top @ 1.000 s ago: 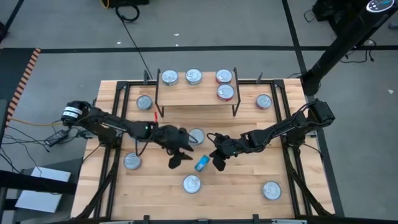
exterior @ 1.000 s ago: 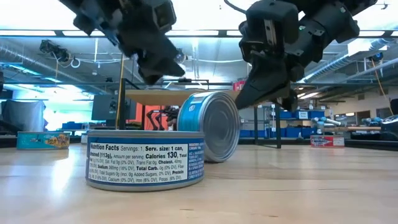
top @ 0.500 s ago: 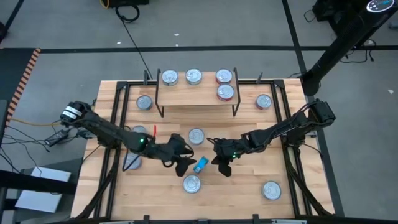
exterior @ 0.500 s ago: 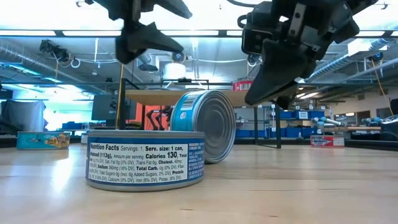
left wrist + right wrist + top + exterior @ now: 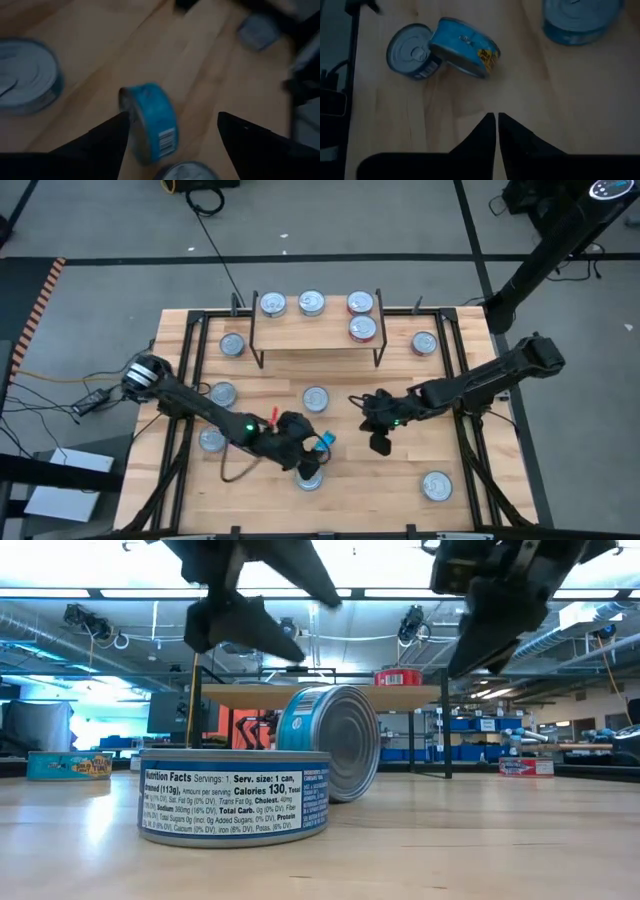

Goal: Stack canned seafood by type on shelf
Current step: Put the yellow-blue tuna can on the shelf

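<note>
While four tins sit on the shelf, left pincer gapes, right pincer clenched empty.

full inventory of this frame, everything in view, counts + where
shelf cans: 4, silver tops, two at the right end red-labelled, on the shelf board
upright table cans: 7, silver tops, scattered over the table
tipped can: 1, teal, on its edge, front-centre of the table
shelf: 1, light wood with black legs, far edge of the table
table: 1, wood with black rails
left gripper: jaws open, above tipped can
right gripper: jaws shut, over bare wood beside it
</note>
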You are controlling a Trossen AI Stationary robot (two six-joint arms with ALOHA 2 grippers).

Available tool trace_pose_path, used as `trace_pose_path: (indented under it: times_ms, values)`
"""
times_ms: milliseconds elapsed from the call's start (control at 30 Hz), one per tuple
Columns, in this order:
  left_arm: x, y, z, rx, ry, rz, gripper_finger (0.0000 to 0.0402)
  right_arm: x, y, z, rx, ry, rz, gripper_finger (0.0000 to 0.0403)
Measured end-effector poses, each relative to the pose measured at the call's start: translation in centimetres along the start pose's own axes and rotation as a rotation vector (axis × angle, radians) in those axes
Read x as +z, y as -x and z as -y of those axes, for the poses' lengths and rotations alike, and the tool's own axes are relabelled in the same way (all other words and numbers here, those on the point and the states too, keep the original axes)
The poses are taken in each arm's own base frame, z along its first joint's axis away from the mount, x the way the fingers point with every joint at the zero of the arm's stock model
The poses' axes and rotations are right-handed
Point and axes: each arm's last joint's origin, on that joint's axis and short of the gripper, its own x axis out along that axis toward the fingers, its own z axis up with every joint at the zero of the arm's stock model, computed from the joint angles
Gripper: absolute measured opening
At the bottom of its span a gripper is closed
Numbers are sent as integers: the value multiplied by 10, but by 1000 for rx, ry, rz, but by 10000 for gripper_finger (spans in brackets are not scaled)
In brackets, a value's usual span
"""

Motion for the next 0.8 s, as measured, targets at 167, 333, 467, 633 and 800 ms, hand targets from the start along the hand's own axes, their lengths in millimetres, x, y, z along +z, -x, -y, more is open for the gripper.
trace_pose_path:
  times_ms: [167,333,467,633,800]
  values:
    - [-1,-17,4,158,2,-104,308,-3,22,-4,-45,-37,51,32]
    - [1,-28,13,151,36,-98,308,-1,34,-6,-54,-49,121,32]
    - [-4,-37,15,136,68,-94,308,0,36,-6,-53,-49,132,32]
    - [-6,-42,8,184,109,-113,308,0,35,-6,-53,-47,132,32]
    - [0,-46,2,199,116,-108,292,0,35,-6,-67,-36,142,32]
